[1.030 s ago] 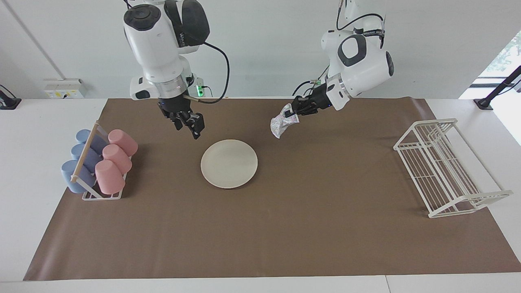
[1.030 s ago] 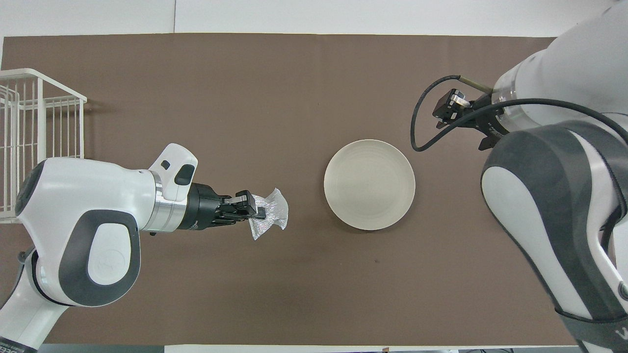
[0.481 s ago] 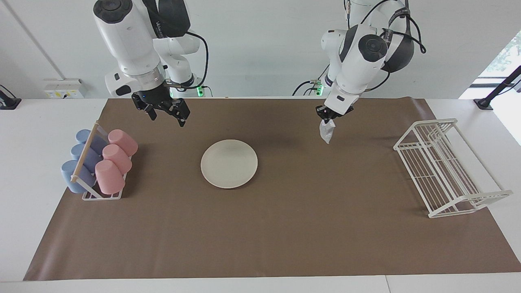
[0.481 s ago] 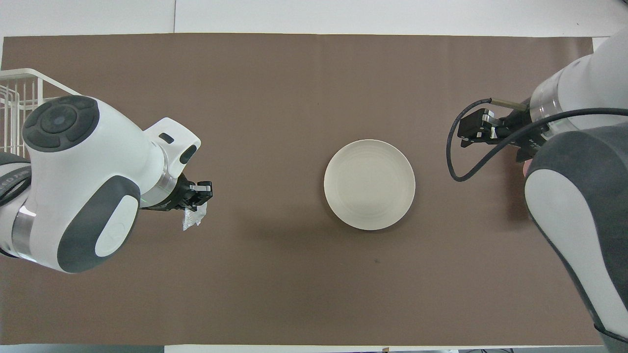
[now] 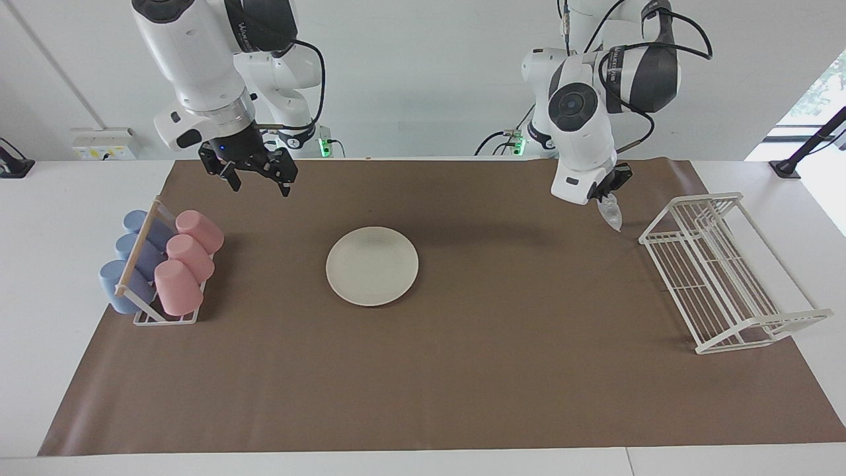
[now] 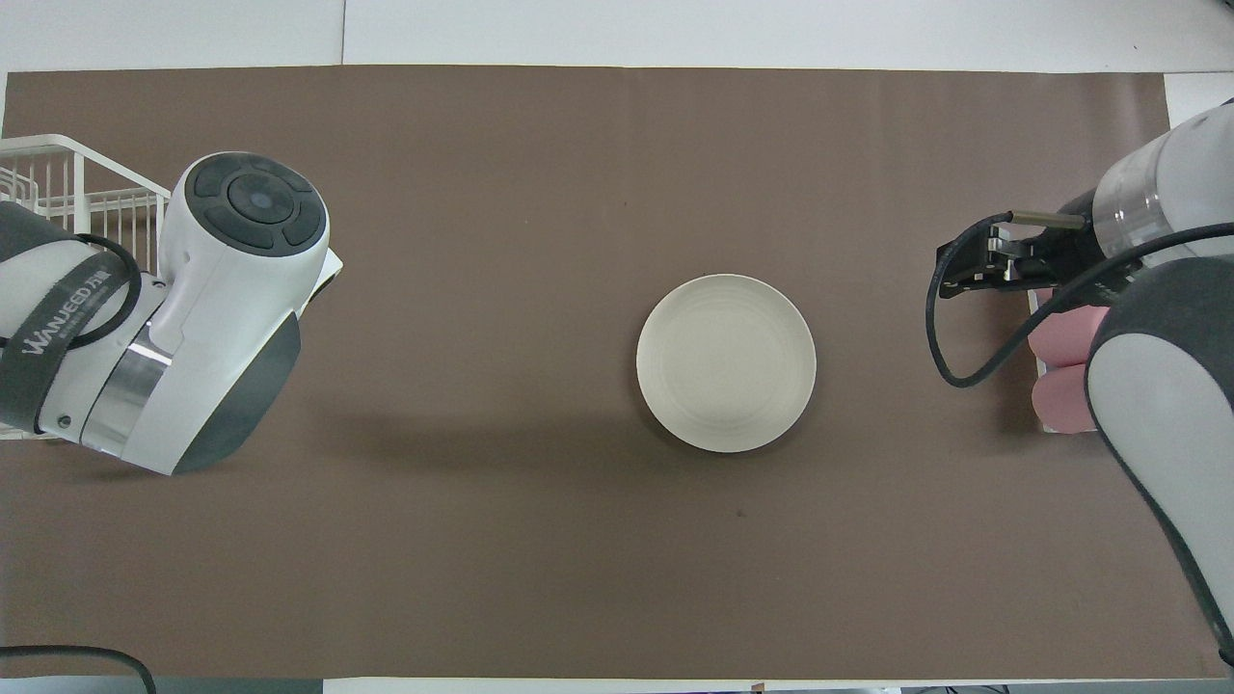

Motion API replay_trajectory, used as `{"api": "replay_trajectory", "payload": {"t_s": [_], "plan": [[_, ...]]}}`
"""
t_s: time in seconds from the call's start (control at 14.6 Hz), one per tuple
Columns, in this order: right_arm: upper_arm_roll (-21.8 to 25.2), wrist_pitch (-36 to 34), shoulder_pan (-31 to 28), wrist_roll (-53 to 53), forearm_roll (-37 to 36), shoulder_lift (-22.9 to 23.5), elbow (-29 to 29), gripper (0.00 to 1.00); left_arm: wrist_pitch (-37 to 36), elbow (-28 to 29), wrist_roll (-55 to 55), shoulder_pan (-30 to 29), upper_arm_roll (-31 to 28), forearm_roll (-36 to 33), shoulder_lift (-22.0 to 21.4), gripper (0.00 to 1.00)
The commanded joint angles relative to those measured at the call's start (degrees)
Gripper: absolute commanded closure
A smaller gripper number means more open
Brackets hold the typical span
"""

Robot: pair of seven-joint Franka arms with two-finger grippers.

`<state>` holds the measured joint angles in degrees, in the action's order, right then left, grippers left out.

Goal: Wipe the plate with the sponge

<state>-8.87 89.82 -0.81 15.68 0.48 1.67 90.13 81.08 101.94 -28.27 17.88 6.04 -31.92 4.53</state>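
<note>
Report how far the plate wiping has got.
Done: the left gripper has a crumpled piece of plastic in its grip, held up over the mat beside the white wire rack.
In hand: nothing on the plate yet; it lies bare at mid-table, untouched. The right gripper waits open, raised near the cup rack.
Left: put the plastic down, then bring the sponge to the plate and wipe.

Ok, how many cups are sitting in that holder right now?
6, all lying in the cup rack at the right arm's end: three pink cups in one row, three blue cups beside them. None looks hidden.
</note>
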Motion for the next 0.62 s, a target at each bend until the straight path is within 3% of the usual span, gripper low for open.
{"api": "replay_trajectory", "payload": {"t_s": [0.0,0.34,0.55], "plan": [[2.61,-0.87,-0.69,-6.26,-0.39,-1.49,1.71,0.00,-7.58,-5.86,-1.00,1.19,-0.24,-11.45,5.74,1.00],[5.87,-3.69,1.94,-6.62,-0.92,-2.81,1.36,0.00,-7.87,-6.14,-1.00,-0.12,-0.42,-33.00,13.73,1.00],[9.56,-3.86,4.76,-7.68,-0.92,-3.25,2.06,0.00,-0.68,-5.70,-1.09,-5.21,-0.51,-34.70,15.51,1.00]]}}
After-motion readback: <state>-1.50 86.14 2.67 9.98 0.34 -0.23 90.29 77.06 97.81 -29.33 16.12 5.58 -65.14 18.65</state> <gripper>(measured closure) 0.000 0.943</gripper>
